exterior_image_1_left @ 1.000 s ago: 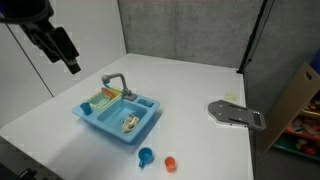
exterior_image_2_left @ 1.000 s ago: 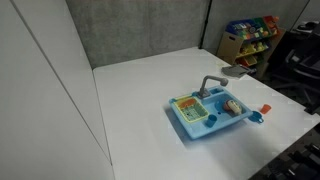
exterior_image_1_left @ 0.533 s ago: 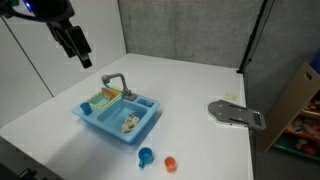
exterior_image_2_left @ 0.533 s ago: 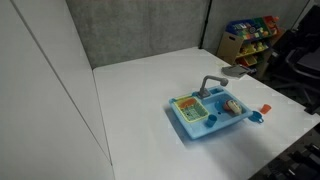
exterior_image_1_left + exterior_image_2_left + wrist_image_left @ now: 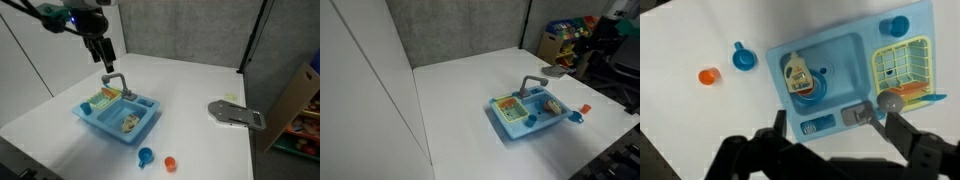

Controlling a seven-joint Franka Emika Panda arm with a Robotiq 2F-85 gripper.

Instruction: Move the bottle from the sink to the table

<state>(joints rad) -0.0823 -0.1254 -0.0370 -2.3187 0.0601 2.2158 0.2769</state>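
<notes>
The small pale yellow and white bottle [image 5: 130,123] lies in the basin of the light blue toy sink [image 5: 100,118], which stands on the white table [image 5: 200,85]. In the wrist view the bottle [image 5: 794,70] lies in the basin of the sink [image 5: 840,55], away from the grey faucet [image 5: 876,108]. My gripper [image 5: 106,60] hangs open and empty high above the faucet end of the sink. Its two dark fingers [image 5: 840,128] frame the sink's near edge in the wrist view. In an exterior view the sink [image 5: 510,125] sits at right of centre with the bottle [image 5: 553,106] inside.
A small blue cup [image 5: 146,156] and a red-orange item [image 5: 170,162] stand on the table in front of the sink. A grey flat device [image 5: 237,114] lies further along the table. The green-yellow rack [image 5: 902,65] fills one end of the sink. Grey partition walls stand behind.
My gripper has moved sideways to above the sink's faucet. The bottle and sink have not moved.
</notes>
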